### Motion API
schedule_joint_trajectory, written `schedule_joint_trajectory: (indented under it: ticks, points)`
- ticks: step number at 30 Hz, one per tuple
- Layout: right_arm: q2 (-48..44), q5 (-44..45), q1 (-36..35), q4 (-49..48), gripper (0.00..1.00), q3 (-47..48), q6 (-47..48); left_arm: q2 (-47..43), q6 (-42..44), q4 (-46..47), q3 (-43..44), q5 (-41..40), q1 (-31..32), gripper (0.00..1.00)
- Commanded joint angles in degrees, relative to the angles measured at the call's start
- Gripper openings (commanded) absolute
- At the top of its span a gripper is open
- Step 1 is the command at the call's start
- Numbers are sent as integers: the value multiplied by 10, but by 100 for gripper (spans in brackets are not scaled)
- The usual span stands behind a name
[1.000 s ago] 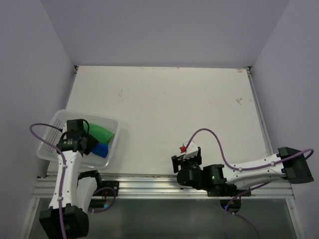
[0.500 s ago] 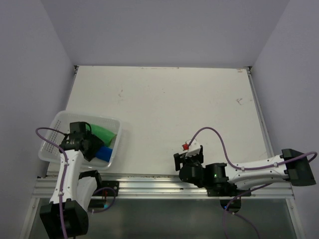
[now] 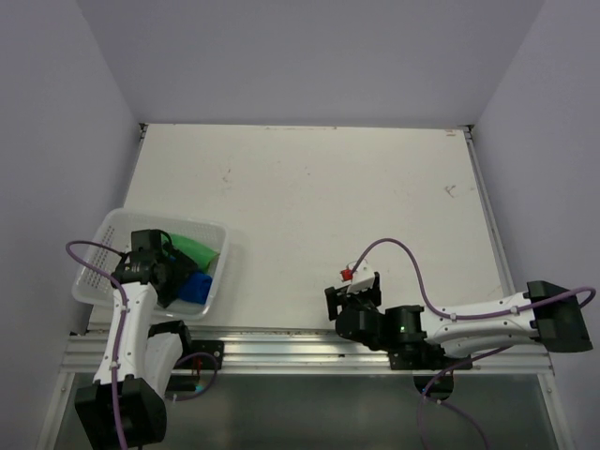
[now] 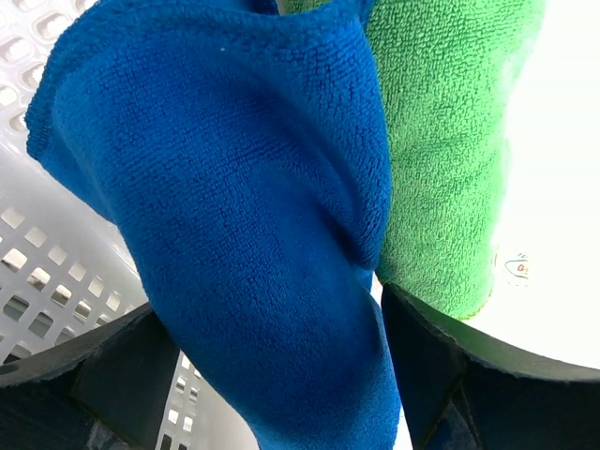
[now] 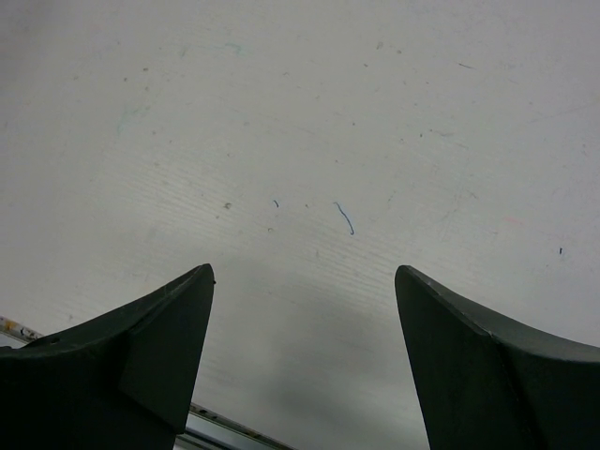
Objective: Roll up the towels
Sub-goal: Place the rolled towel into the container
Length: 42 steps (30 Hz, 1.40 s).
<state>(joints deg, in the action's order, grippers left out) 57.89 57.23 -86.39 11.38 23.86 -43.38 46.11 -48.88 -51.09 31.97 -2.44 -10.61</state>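
From above, the left gripper [image 3: 174, 277] reaches down into the white basket [image 3: 101, 231], which sits at the near left edge of the table [image 3: 309, 178]. The blue towel [image 3: 197, 287] lies just past its fingertips, and the green towel [image 3: 194, 251] lies beyond that, against the basket's far wall. The right gripper [image 3: 354, 289] is low over bare table near the front rail, well apart from the basket, with both towels far off to its left. In the left wrist view, the left gripper [image 4: 267, 300] has its fingers [image 4: 117, 366] spread wide. A bunched fold of the blue towel [image 4: 234, 187] fills most of the gap between them. It presses close to the right-hand finger, while a strip of basket [image 4: 37, 272] mesh shows beside the other, so nothing is pinched. The green towel [image 4: 445, 141] lies touching the blue one, ahead of the right-hand finger. In the right wrist view, the right gripper [image 5: 303, 270] is spread wide and holds nothing, with only scuffed table [image 5: 281, 103] ahead of it and a tiny blue fleck [image 5: 345, 217] just beyond the gap.
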Motion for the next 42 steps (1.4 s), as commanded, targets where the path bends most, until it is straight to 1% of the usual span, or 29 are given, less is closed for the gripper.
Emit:
schedule_joint_trajectory:
  ticks: [1, 2, 5, 11, 21, 25, 27, 28, 30, 31, 32, 33, 34, 35, 37, 38, 40, 41, 42]
  points:
    - [0, 3, 3, -21, 82, 4, 1, -8, -2, -2, 8, -9, -6, 88]
    - [-1, 2, 3, -21, 82, 3, 2, -10, -2, -4, 12, -10, -6, 88]
    - [-6, 2, 4, -21, 82, 3, 2, -15, 12, -2, 28, -2, -6, 100]
    - [-8, -5, 13, -8, 84, 8, -9, -1, 36, -30, 94, -7, -6, 100]
    - [-9, -16, 20, -7, 88, 12, -12, 23, 74, -89, 150, -6, -5, 100]
    - [-7, -26, 22, -7, 89, 19, -8, 9, 73, -75, 152, -8, -5, 100]
    - [-10, -31, 29, -3, 89, 25, -6, 6, 89, -66, 168, -12, -5, 100]
    - [-18, -43, 35, -1, 89, 29, 1, 6, 99, -54, 196, -13, -5, 100]
    - [-30, -65, 63, 0, 89, 34, 13, 14, 134, -34, 229, 1, -5, 100]
    - [-40, -102, 80, 0, 90, 40, 24, 20, 147, -10, 244, 7, -5, 100]
    - [-45, -126, 124, 0, 90, 44, 32, 27, 170, 1, 275, 12, -3, 100]
    - [-50, -155, 153, -2, 91, 49, 43, 44, 181, 11, 289, 16, -4, 100]
    - [-54, -199, 183, -11, 92, 59, 68, 53, 190, 29, 302, 16, -3, 100]
    - [-60, -256, 241, -11, 92, 66, 76, 62, 201, 45, 321, 16, 0, 100]
    - [-55, -310, 298, -1, 92, 87, 111, 86, 209, 90, 335, 19, 9, 100]
    - [-40, -351, 357, 10, 93, 120, 118, 98, 210, 100, 343, 12, 27, 100]
    - [-24, -396, 419, 37, 93, 152, 127, 143, 215, 122, 376, -32, 62, 100]
    - [-16, -420, 476, 43, 93, 184, 130, 160, 218, 127, 389, -54, 111, 100]
    - [-9, -450, 500, 48, 93, 197, 132, 190, 220, 133, 414, -78, 137, 100]
